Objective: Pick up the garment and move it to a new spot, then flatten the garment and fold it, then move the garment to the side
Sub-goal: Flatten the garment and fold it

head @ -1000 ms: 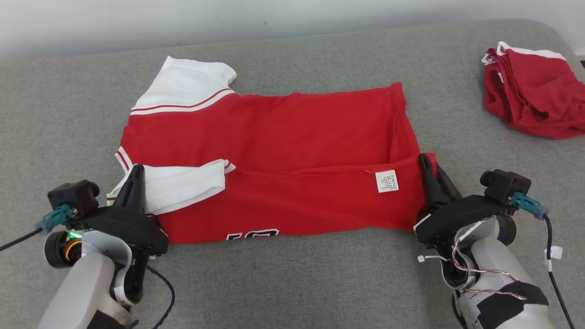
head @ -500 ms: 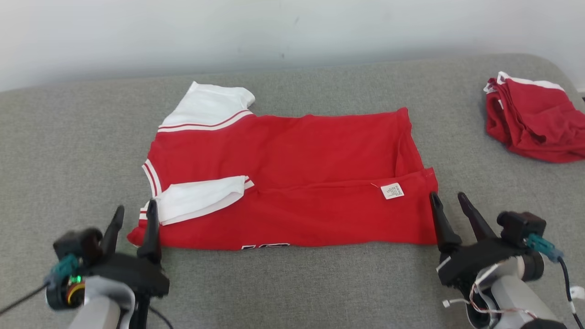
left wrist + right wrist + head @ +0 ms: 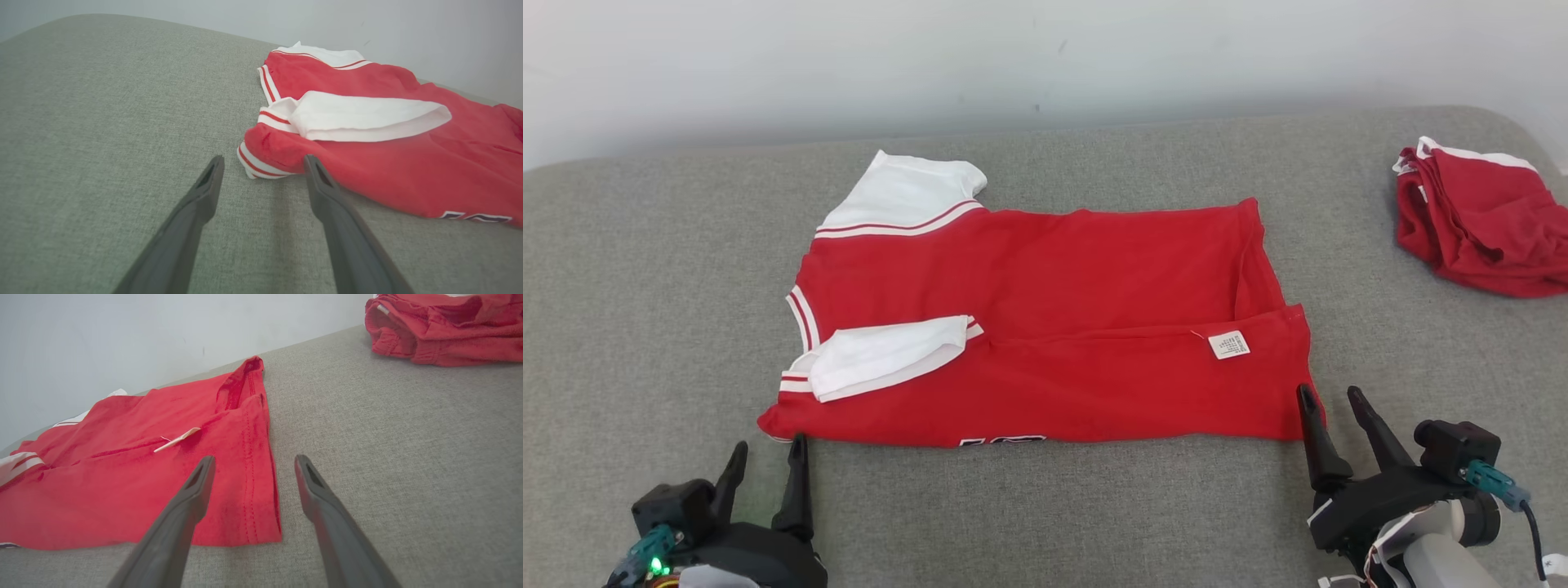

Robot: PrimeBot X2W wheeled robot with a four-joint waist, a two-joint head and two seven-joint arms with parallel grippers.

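Note:
The garment [image 3: 1045,327] is a red shirt with white sleeves, lying flat on the grey cushion with its near long edge folded over; a white label [image 3: 1230,345] faces up near its right end. My left gripper [image 3: 766,459] stands open just in front of the shirt's near left corner [image 3: 261,159], holding nothing. Over at the near right corner [image 3: 261,522], my right gripper [image 3: 1331,400] is open too, its fingers straddling the hem from above without gripping it. In the wrist views both pairs of fingers [image 3: 204,192] [image 3: 196,486] are spread wide.
A second red garment [image 3: 1478,220] lies bunched at the cushion's far right, also seen in the right wrist view [image 3: 445,326]. The grey cushion [image 3: 645,310] stretches bare to the left of the shirt and along the front edge. A pale wall [image 3: 1013,57] rises behind.
Both grippers let go of the shirt's folded near edge, opened and drew back toward me. The shirt stays folded. The camera tilted, shifting the whole picture down.

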